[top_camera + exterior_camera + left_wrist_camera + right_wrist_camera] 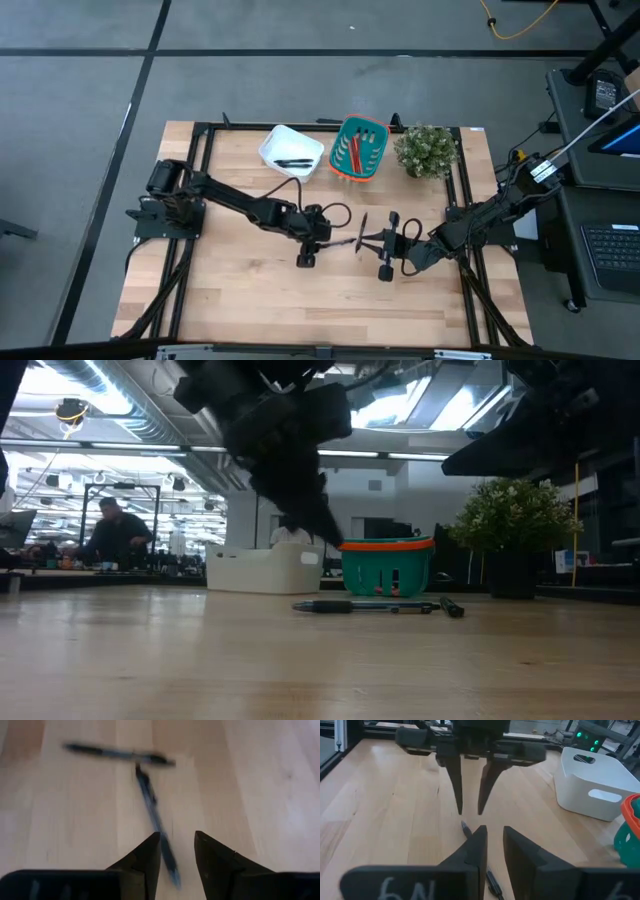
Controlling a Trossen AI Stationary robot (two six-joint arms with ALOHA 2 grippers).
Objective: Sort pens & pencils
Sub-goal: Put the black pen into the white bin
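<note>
Wooden table [230,290] — two pens [150,795] beneath the left gripper's [177,851] parted jaws.

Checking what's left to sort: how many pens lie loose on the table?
2. One pen lies crosswise ahead of the left tool; the other pen runs from it back beneath that tool. Arms may hide more.

I see both dark two-finger grippers at the tabletop's middle, left gripper [470,787] and right gripper [493,851] face to face, fingers parted.

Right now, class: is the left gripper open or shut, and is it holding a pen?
Open and empty. The left gripper has its fingers apart above a pen lying on the table, untouched.
</note>
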